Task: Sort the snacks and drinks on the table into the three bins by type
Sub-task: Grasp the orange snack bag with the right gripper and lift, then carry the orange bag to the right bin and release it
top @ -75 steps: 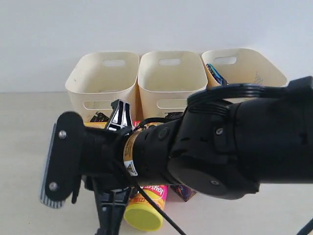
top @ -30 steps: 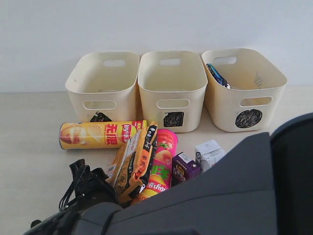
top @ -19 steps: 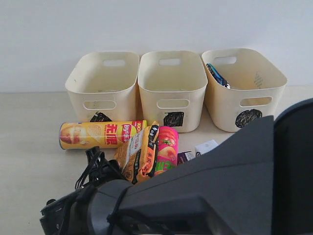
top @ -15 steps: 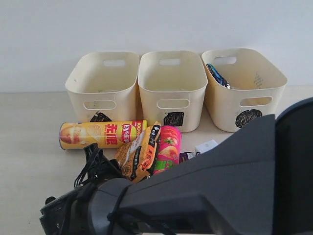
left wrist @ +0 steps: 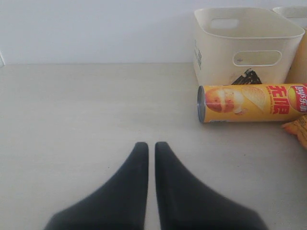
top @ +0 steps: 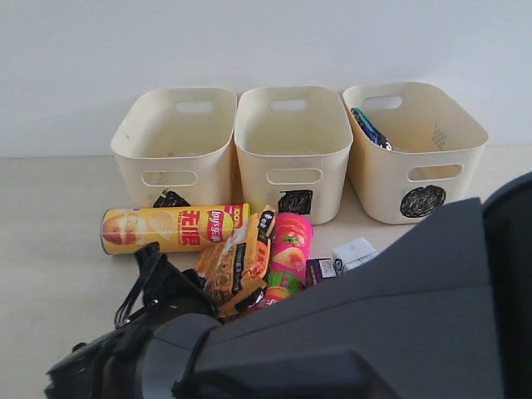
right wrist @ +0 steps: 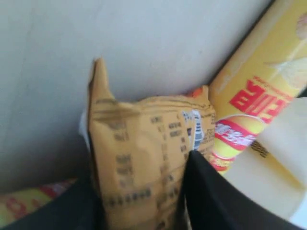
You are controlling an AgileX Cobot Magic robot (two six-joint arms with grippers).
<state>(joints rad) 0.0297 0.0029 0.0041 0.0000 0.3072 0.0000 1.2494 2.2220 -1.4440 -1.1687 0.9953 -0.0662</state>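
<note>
table [top: 50, 249] | orange snack bag [right wrist: 144, 143] | pinched between right tool [right wrist: 139, 184] fingers

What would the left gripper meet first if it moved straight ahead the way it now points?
Probably nothing soon: only bare table lies ahead of the shut left gripper, up to the white wall. The yellow chip tube and a bin sit off to the side.

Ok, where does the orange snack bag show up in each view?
Exterior view: orange snack bag low centre, beside the pink tube.
Left wrist view: only a corner, at the frame edge.
Right wrist view: fills the middle.
Shared landmark: the yellow chip tube lying next to it.
</note>
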